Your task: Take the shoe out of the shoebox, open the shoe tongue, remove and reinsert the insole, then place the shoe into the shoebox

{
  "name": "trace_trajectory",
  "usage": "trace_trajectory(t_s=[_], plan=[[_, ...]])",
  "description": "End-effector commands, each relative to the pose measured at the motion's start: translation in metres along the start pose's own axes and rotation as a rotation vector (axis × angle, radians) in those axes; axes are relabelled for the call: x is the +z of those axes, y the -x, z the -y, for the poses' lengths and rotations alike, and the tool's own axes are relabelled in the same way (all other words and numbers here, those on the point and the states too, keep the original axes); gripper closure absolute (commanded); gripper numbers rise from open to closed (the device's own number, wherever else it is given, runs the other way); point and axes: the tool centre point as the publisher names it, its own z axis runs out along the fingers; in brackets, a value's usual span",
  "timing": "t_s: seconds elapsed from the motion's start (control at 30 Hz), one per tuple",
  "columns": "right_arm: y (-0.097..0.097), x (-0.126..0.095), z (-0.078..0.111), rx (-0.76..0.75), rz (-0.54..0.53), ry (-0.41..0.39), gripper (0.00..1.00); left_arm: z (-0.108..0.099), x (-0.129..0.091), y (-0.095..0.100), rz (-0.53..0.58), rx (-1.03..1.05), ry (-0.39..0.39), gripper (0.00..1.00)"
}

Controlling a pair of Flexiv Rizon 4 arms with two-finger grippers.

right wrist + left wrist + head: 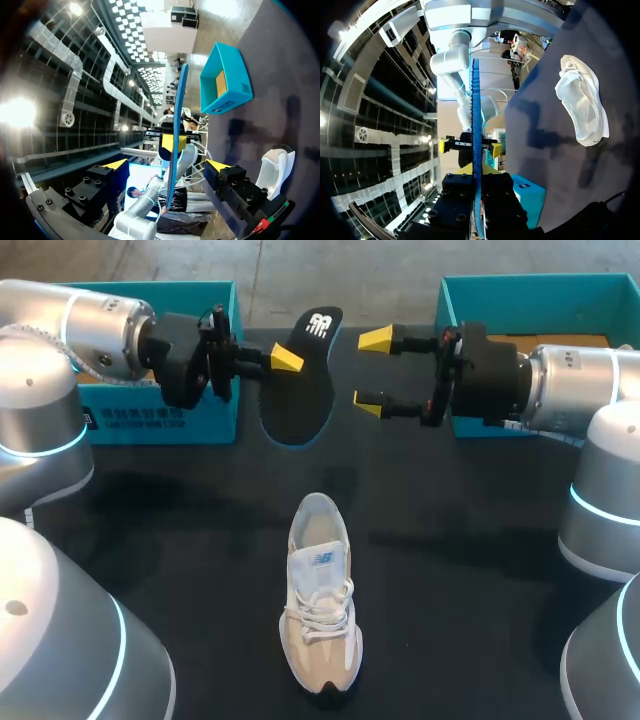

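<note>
A black insole (303, 375) with a blue edge hangs above the table's far side, and my left gripper (283, 358) is shut on its edge. Seen from the left wrist, the insole (477, 110) runs edge-on out of my left gripper (476, 172). My right gripper (372, 371) stands open just right of the insole, its yellow tips one above the other and apart from it. In the right wrist view the insole (177, 115) stands between the open fingers of my right gripper (167, 165), ahead of them. The beige and white shoe (321, 600) lies on the black table, toe towards me.
A teal shoebox (160, 418) sits at the back left behind my left arm. A second teal box (500, 295) sits at the back right behind my right arm. The shoe (582, 102) (275, 170) lies alone on the dark tabletop (480, 570).
</note>
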Motion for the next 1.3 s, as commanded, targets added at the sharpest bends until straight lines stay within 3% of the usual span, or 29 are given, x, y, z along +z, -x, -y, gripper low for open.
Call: trace_trajectory(t_s=[0.03,0.53,0.77,1.3], plan=[[0.0,0.002,0.001,0.001,0.001,0.004,0.0,0.0,0.001,-0.001,0.0,0.002,0.0,1.0],[0.0,0.011,-0.001,-0.019,0.034,-0.031,0.0,0.0,0.001,-0.001,0.0,0.002,0.0,1.0],[0.003,0.02,-0.001,-0.017,0.056,-0.066,0.0,0.001,0.0,-0.005,0.002,0.104,0.008,1.0],[0.012,0.03,0.008,-0.053,0.072,-0.112,0.0,-0.012,0.006,-0.009,-0.014,0.133,0.024,1.0]])
